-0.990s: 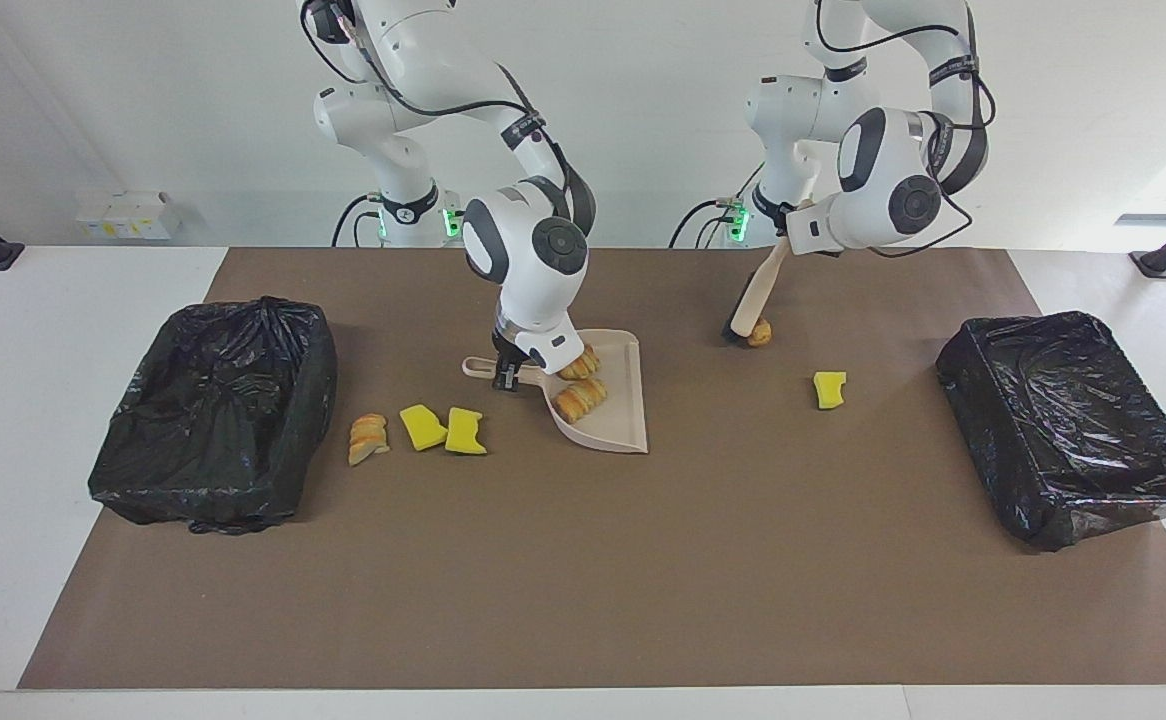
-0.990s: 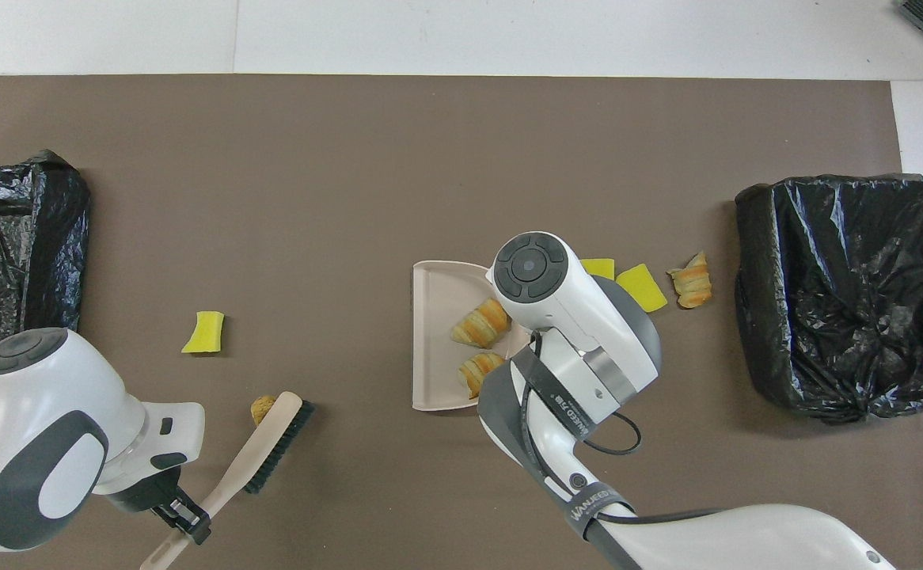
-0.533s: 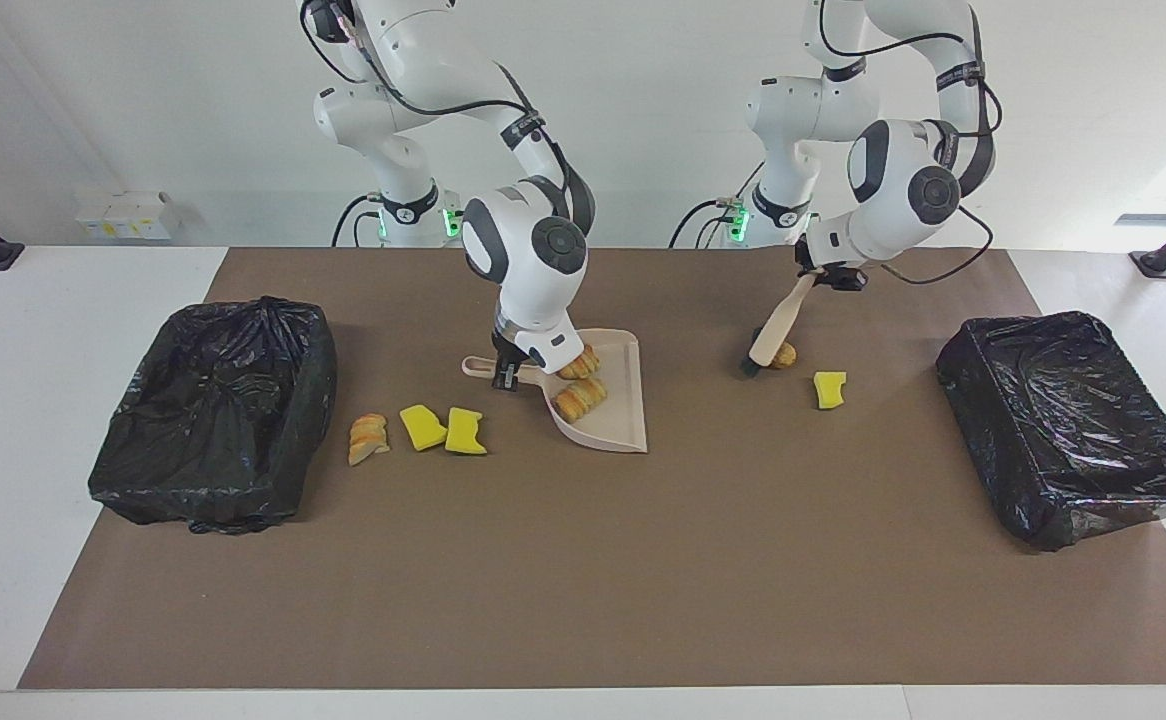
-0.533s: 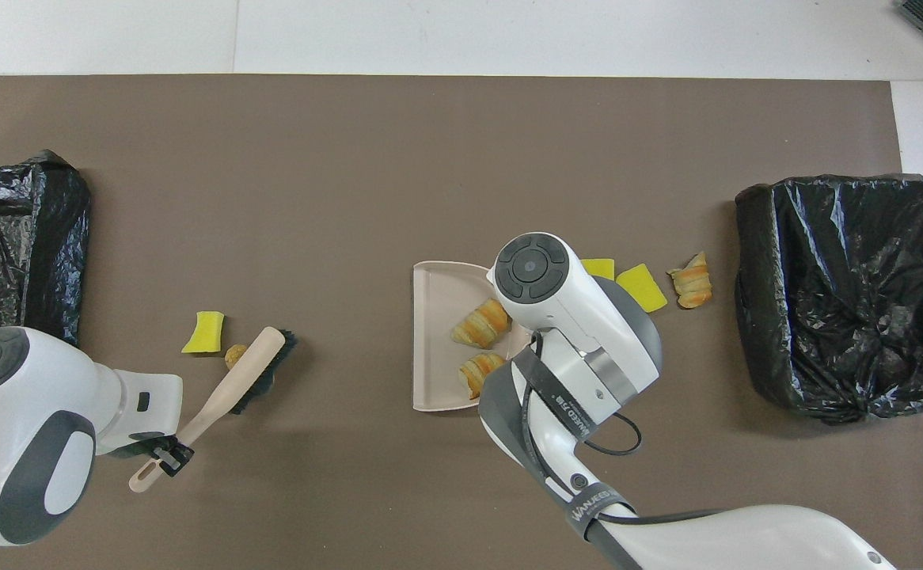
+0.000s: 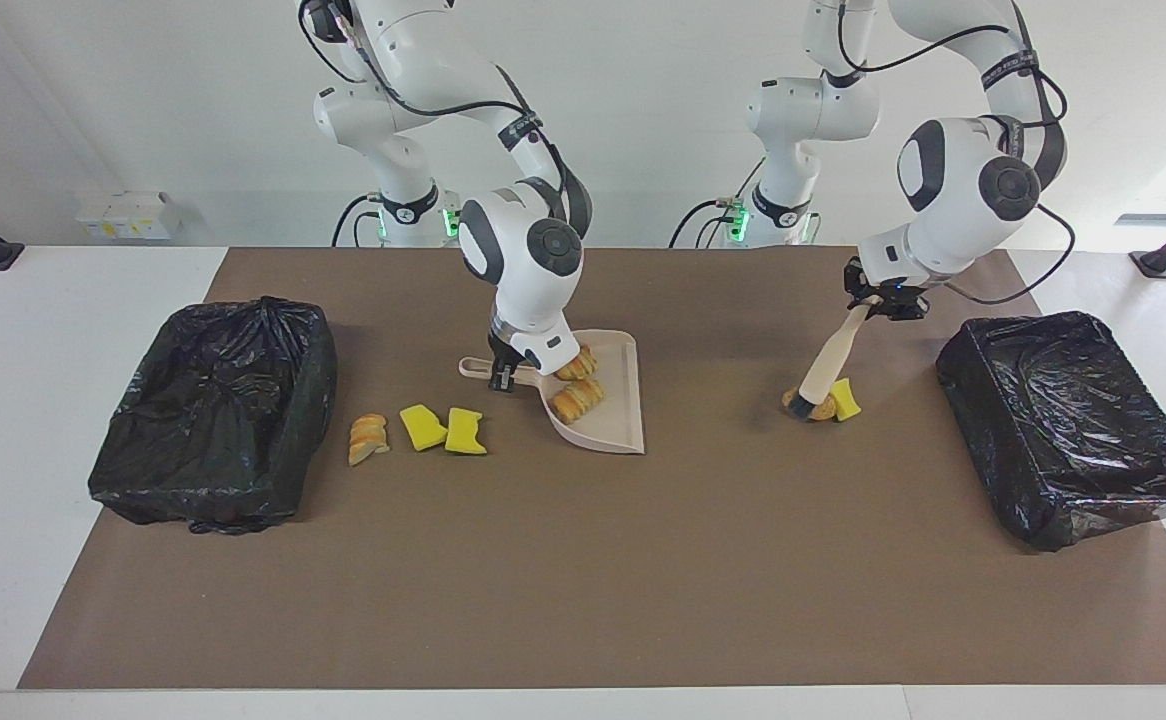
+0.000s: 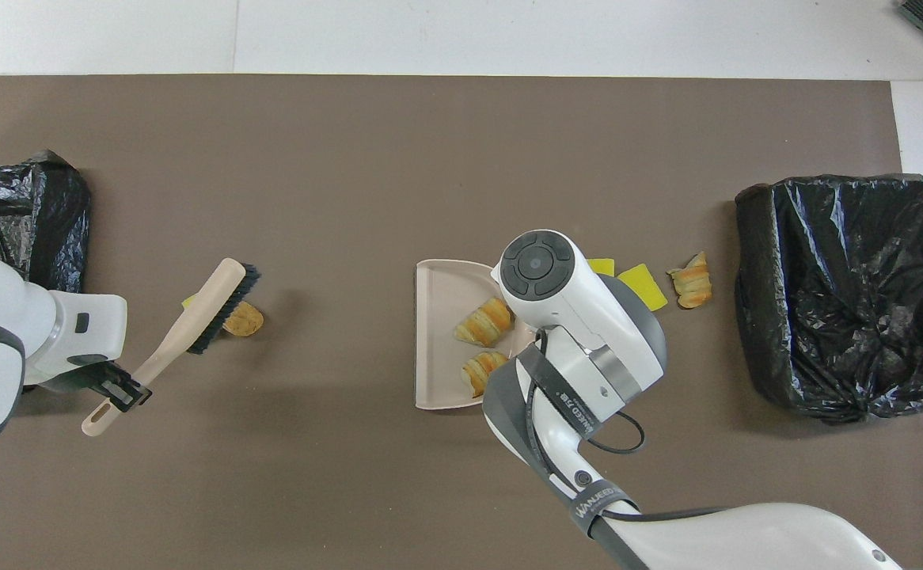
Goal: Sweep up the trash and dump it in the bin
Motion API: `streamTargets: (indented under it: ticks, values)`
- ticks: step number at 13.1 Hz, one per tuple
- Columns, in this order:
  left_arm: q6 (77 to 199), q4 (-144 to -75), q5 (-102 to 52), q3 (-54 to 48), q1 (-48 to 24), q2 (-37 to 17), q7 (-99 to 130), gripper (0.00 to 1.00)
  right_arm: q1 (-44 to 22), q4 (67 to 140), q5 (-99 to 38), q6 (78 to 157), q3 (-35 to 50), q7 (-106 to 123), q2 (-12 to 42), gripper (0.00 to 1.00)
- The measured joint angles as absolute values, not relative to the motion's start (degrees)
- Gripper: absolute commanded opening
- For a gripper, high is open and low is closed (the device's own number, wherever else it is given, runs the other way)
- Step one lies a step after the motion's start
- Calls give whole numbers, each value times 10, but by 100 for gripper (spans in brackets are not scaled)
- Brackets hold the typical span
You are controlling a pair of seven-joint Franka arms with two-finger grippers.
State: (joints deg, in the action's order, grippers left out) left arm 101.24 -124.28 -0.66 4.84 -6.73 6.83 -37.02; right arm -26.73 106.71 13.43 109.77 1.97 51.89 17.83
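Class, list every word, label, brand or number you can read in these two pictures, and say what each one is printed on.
"WANJEED": on the black strap around the right arm, overhead view; any letters after it are cut off.
White lettering on the second strap higher up that arm: too small to read.
Straps on both arms in the facing view: unreadable.
Nothing else carries text.

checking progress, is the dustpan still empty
No, two striped bread-like lumps already lie in the beige dustpan, whose handle the right gripper holds.

2 glossy white arms, dark grey joint caps, black cables, green base lights, black fingers (image 5: 504, 376)
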Motion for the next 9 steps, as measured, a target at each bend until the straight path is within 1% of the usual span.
streamTargets:
  ticks: [3,5,7,9]
  values:
    - [1017,-1239,-7,50,-13,68,-357,0,-267,1068,134,1099,20,519,178,0]
    - [1044,-1246,-7,52,15,68,-329,0,-267,1069,134,1100,20,519,178,0]
    - [1094,-1273,-6,52,25,67,-284,0,-267,1069,134,1100,20,519,177,0]
    - [1133,-1316,-6,50,27,65,-224,0,-266,1069,134,1101,20,520,177,0]
